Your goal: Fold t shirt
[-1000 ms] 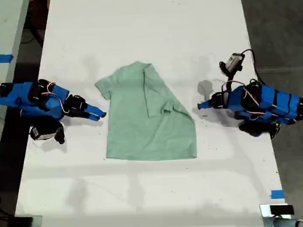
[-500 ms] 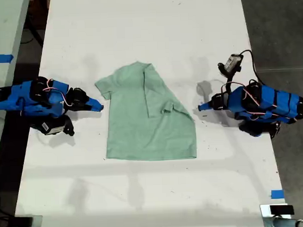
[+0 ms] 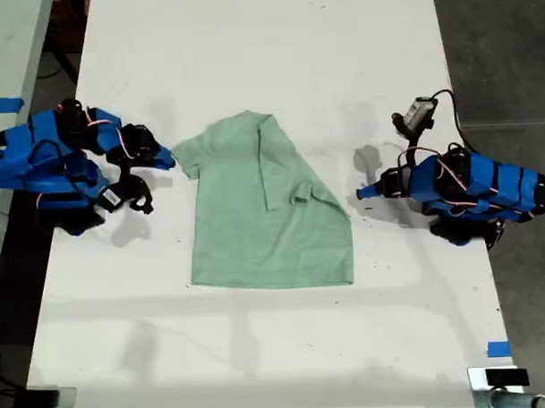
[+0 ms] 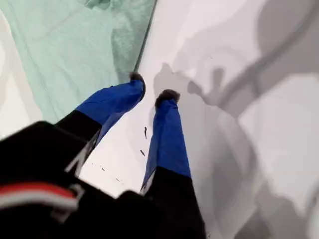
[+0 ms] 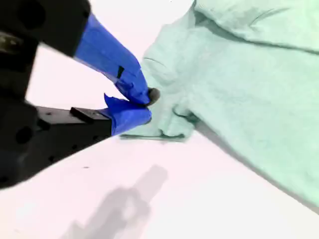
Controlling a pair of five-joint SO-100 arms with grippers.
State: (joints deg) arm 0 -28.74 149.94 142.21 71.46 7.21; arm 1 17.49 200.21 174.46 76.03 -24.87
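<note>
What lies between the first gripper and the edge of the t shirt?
Nothing: only bare white table separates my first gripper from the t shirt, as the first wrist view shows.

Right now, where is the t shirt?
The t shirt lies mid-table in the exterior view, between both arms, my second gripper at its sleeve on that view's left.

The t shirt (image 3: 268, 209) is plain pale mint green, unprinted. Beside it, my second gripper's (image 5: 144, 103) fingers (image 5: 130, 113) are bright blue with dark tips, like my first gripper's (image 4: 151, 92). The tabletop (image 3: 267, 61) is white.
</note>
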